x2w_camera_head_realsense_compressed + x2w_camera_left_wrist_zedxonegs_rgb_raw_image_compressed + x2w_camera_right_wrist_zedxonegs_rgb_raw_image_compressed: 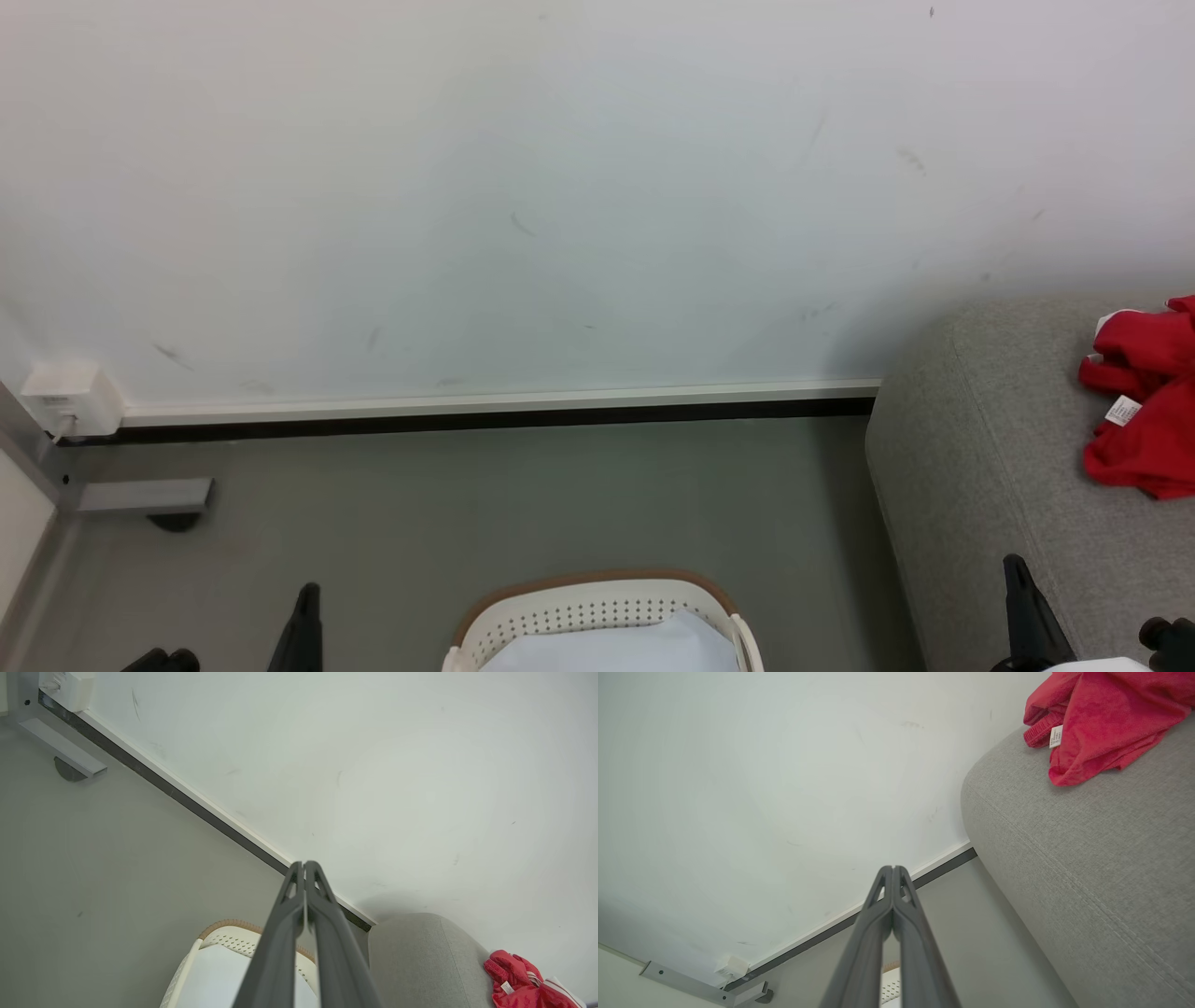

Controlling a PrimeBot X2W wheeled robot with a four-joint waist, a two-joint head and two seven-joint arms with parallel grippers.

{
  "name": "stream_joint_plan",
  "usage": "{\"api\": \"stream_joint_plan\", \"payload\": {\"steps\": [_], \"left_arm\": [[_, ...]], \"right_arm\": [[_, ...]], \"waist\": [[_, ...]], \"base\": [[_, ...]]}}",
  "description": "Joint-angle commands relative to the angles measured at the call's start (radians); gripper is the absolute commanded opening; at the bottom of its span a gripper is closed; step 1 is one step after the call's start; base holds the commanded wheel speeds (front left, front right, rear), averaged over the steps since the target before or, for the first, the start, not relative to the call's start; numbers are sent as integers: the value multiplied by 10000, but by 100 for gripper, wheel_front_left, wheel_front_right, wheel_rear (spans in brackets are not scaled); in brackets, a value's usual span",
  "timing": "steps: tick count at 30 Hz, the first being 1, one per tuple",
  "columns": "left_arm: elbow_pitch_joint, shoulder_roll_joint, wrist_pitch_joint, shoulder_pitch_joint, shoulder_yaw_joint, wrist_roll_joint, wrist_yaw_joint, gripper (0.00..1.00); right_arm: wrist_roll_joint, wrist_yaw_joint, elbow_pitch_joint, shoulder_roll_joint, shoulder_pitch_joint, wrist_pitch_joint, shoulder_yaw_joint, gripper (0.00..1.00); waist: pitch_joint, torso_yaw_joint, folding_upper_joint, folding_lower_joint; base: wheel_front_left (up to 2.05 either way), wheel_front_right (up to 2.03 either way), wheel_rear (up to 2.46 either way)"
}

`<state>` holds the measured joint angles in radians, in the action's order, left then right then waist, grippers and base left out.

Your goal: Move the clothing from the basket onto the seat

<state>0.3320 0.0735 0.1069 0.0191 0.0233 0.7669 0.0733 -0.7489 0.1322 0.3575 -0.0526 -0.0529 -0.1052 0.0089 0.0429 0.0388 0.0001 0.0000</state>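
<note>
Red clothing (1144, 401) with a small white tag lies bunched on the grey seat (990, 448) at the right; it also shows as clothing (523, 984) and clothing (1101, 718) in the wrist views. The cream basket (597, 611) with a brown rim stands on the floor at the bottom centre, a pale bluish-white sheet (607, 649) inside it. My left gripper (308, 597) is shut and empty, left of the basket. My right gripper (1016, 569) is shut and empty, over the seat's front edge. Both grippers (304, 864) (893, 868) show pressed-together fingers.
A white wall (560, 187) with a dark skirting strip (485, 420) runs behind the bare grey floor (523, 504). A white socket box (70, 397) and a grey metal bracket (145, 495) sit at the far left.
</note>
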Motion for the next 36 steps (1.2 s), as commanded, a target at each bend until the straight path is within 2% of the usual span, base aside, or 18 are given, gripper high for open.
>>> {"api": "stream_joint_plan", "payload": {"steps": [1, 16, 36], "left_arm": [[-215, 24, -82, 262, 83, 404, 2, 0], [-545, -36, -608, 430, 291, 2400, -4, 0], [-870, -104, -1173, 602, 525, 4465, 0, 0]], "right_arm": [[-413, -8, -186, -13, -289, 100, -93, 0], [-2437, -12, -400, -13, -427, 619, -380, 0], [-4573, -16, -619, -24, -562, 1164, -671, 0]], "waist": [[-8, -8, -1, 0], [-81, -76, -1, 0], [-172, -161, -1, 0]], "base": [[0, 0, 0], [0, 0, 0], [0, 0, 0]]}}
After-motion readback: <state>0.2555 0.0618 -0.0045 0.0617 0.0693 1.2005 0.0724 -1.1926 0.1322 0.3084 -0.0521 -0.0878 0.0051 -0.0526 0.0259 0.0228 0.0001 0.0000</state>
